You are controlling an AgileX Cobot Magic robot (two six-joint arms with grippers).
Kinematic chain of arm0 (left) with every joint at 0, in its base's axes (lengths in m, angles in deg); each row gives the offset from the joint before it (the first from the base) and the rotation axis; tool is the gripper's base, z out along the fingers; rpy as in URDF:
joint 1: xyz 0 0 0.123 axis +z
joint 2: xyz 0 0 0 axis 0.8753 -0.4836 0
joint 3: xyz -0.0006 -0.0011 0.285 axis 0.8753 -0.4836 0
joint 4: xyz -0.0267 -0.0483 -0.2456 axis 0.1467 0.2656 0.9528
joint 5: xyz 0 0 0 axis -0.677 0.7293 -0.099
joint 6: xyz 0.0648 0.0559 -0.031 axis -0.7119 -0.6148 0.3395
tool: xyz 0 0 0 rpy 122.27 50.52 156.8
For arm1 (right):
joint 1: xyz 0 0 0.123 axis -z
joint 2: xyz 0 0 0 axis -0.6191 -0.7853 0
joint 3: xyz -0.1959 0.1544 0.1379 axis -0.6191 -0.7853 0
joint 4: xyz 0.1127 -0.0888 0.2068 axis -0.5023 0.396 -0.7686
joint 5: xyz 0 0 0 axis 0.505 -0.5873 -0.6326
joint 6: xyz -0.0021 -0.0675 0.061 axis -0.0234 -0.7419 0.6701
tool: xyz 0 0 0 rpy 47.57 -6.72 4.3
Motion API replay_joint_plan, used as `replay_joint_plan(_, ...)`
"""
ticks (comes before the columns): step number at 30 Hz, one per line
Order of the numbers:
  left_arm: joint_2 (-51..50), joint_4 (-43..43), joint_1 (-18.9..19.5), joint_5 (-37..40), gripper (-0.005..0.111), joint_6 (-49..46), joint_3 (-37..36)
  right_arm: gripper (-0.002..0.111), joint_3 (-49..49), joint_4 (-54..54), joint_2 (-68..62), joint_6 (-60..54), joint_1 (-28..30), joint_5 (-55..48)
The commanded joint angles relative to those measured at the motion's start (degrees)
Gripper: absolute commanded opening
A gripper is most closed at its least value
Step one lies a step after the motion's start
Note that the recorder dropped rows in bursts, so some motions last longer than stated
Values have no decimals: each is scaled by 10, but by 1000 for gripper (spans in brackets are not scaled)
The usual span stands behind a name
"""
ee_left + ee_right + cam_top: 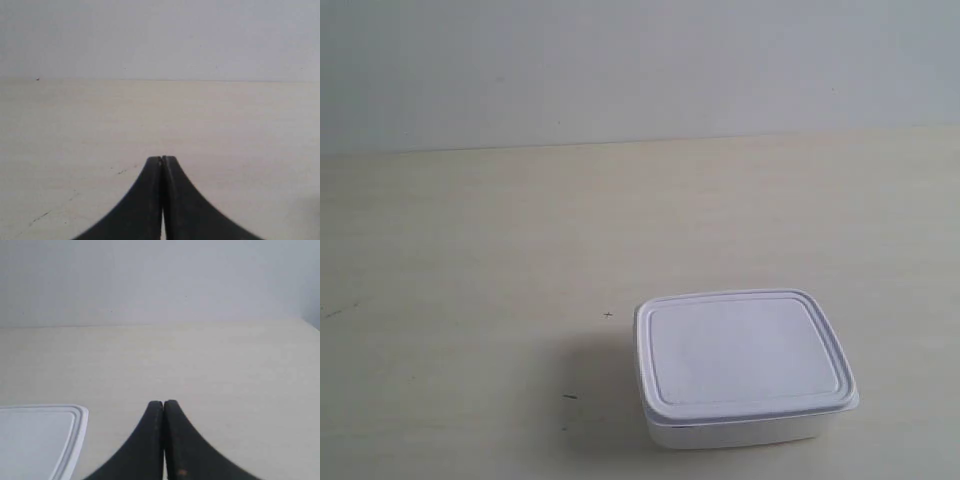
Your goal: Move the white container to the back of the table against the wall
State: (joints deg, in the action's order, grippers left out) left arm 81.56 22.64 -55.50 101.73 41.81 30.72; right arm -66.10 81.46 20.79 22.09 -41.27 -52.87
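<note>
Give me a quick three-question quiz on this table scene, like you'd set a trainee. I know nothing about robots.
1. True or false: the white container already touches the wall.
2. Multiple choice: the container's lid is A) on the box, B) lying beside it, C) held by a gripper.
3. Fill in: the left gripper and the right gripper are both ____ (open or shut).

Key
1. False: a wide stretch of bare table lies between them.
2. A.
3. Shut, with nothing between the fingers.
</note>
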Motion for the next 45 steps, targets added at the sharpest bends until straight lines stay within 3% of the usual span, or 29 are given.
replay_joint_plan(1, 4, 1, 2, -2, 0, 3, 0, 0, -3, 59, 4, -38, 3, 14)
replay_joint_plan(6, 4, 1, 2, -19, 0, 14, 0, 0, -3, 0, 4, 4, 3, 135)
replay_joint_plan(13, 4, 15, 2, -187, 0, 165, 0, 0, -3, -46, 4, 33, 3, 307)
replay_joint_plan(17, -12, 28, 2, -117, 0, 285, 2, 0, -3, -140, 4, 35, 3, 317)
replay_joint_plan(22, -72, 30, 2, -135, 0, 297, 35, 0, -3, -229, 4, 35, 3, 308)
replay_joint_plan(25, -114, 30, 2, -153, 0, 288, 68, 0, -3, -245, 4, 74, 3, 385)
replay_joint_plan(26, -132, 30, 2, -145, 0, 285, 83, 0, -3, -274, 4, 83, 3, 357)
replay_joint_plan(28, -194, 30, 2, -80, 0, 259, 133, 0, 45, -290, -6, 35, 3, 157)
replay_joint_plan(30, -270, 30, 2, 6, 0, 195, 210, 0, 98, -288, -66, 45, 3, 47)
replay_joint_plan(34, -383, 60, 2, 101, 0, 96, 343, 0, 180, -270, -180, 91, 3, 2)
replay_joint_plan(38, -497, 227, 2, 183, 0, -86, 470, 0, 300, -247, -316, 96, 3, -105)
replay_joint_plan(41, -559, 369, -8, 218, 0, -178, 525, 0, 397, -222, -427, 99, 3, -208)
replay_joint_plan(45, -615, 411, -49, 206, 0, -201, 540, 0, 501, -202, -540, 72, 3, -275)
